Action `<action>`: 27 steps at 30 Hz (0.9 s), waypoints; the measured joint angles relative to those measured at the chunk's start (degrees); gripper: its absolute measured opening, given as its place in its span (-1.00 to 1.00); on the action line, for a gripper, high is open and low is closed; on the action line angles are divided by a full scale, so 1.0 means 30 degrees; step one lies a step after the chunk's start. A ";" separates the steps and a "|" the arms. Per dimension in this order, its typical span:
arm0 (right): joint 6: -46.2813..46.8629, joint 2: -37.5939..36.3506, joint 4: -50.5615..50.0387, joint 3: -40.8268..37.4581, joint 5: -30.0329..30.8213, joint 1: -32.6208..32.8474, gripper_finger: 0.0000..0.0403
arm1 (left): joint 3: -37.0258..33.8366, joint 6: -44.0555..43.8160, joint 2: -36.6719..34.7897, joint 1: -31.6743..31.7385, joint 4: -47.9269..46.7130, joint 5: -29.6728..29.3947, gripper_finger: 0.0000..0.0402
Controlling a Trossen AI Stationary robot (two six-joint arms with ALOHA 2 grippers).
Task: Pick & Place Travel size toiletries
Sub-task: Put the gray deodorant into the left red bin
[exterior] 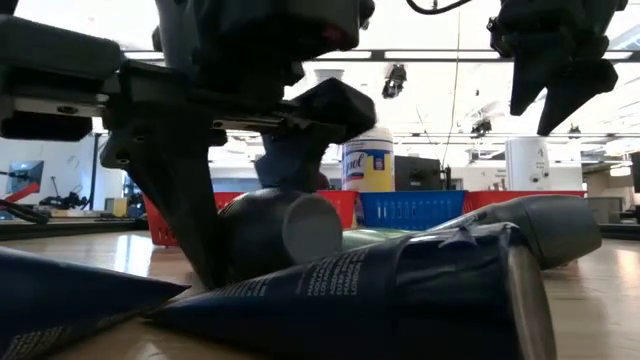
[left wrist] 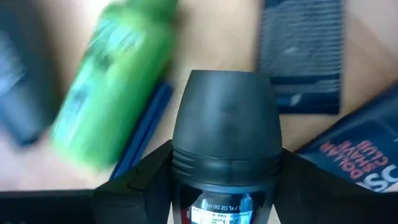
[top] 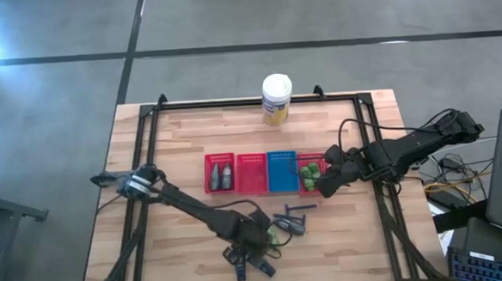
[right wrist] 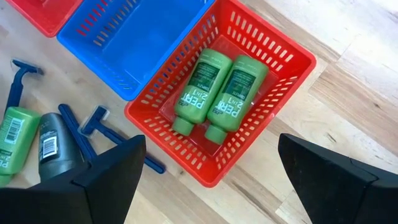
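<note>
The left claw (left wrist: 225, 186) pinches a grey bottle (left wrist: 227, 134) low among the loose toiletries on the surface (top: 188, 247), presumably to carry it traywards; the right claw (right wrist: 208, 186), spread wide, hovers over the red tray (right wrist: 292, 62) holding two green bottles (right wrist: 217, 93).

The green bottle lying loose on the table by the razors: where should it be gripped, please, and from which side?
Grip the green bottle across the middle of its body, from straight above: it lies flat, label up. Mind the grey bottle close alongside. The open right gripper hovers over the red tray nearby; the left gripper holds a dark-capped bottle.
</note>
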 joint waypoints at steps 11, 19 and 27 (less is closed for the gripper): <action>0.0009 0.0000 0.0008 -0.0007 0.0533 -0.0001 0.81 | -0.0226 -2.5554 -0.6271 0.2360 -0.8511 -0.6174 0.07; 0.0003 0.0000 0.0066 -0.0022 0.1010 -0.0007 0.81 | -0.6346 -3.0760 -1.1208 0.6798 -0.1879 -0.5787 0.07; 0.0076 0.0000 0.0036 -0.0036 0.0918 0.0000 0.81 | -1.0682 -3.2819 -1.1098 0.8278 0.0347 -0.4337 0.07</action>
